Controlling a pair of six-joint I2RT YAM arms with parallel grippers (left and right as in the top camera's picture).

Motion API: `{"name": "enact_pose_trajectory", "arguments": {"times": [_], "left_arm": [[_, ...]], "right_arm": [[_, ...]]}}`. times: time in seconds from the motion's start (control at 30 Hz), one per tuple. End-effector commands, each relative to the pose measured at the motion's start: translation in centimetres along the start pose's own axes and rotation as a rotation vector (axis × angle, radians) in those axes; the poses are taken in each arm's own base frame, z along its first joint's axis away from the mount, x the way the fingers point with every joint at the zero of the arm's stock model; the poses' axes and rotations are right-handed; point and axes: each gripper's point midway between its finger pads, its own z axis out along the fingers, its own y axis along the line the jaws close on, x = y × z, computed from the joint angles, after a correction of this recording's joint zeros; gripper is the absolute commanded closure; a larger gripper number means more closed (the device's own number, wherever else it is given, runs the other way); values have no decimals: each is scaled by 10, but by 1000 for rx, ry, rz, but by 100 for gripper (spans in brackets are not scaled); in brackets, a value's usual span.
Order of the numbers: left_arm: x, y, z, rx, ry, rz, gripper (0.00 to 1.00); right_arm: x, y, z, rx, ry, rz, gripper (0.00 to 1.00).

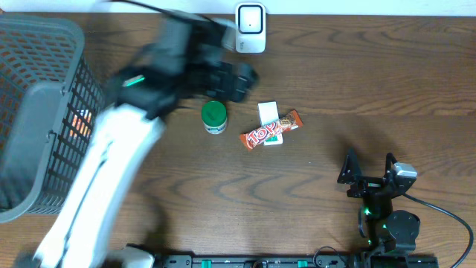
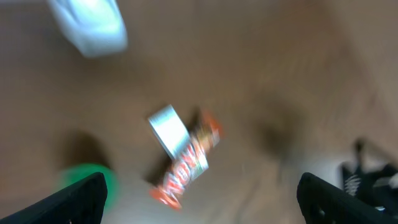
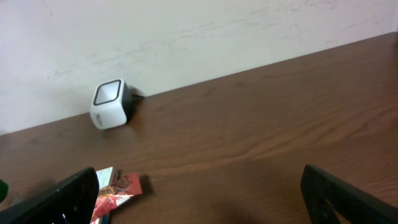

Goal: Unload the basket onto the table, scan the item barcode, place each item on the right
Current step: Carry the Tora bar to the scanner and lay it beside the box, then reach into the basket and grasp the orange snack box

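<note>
A red-orange candy bar (image 1: 271, 131) lies across a small white box (image 1: 268, 114) mid-table, with a green-lidded jar (image 1: 214, 117) to their left. The white barcode scanner (image 1: 251, 28) stands at the back edge. My left gripper (image 1: 232, 79), blurred by motion, hovers between scanner and jar. In the left wrist view it (image 2: 199, 205) is open and empty above the candy bar (image 2: 186, 165), box (image 2: 168, 129) and jar (image 2: 87, 180). My right gripper (image 1: 368, 175) rests open at the front right; the right wrist view shows the scanner (image 3: 111, 102) far ahead and the candy bar (image 3: 115, 190) nearer.
A grey mesh basket (image 1: 44, 112) with something orange inside fills the left side of the table. A white wall (image 3: 186, 31) runs behind the back edge. The right arm's cable (image 1: 446, 212) trails at the front right corner.
</note>
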Motion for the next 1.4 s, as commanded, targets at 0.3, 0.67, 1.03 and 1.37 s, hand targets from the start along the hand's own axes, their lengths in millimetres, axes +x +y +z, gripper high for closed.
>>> {"name": "enact_pose_trajectory", "arguments": {"times": [0.3,0.67,1.03,1.37], "left_arm": [[-8,178,-263,-604,-620,-630,2],[62,315,-236,-762,-461,-1124,2],[171,389,-165,-956,-172,-1688,2],[191,416,-105,-1085,-56,-1650,2]], "right_arm": [[0,1,0,-3,-1,10,1],[0,1,0,-3,-1,10,1],[0,1,0,-3,-1,10,1],[0,1,0,-3,-1,10,1]]}}
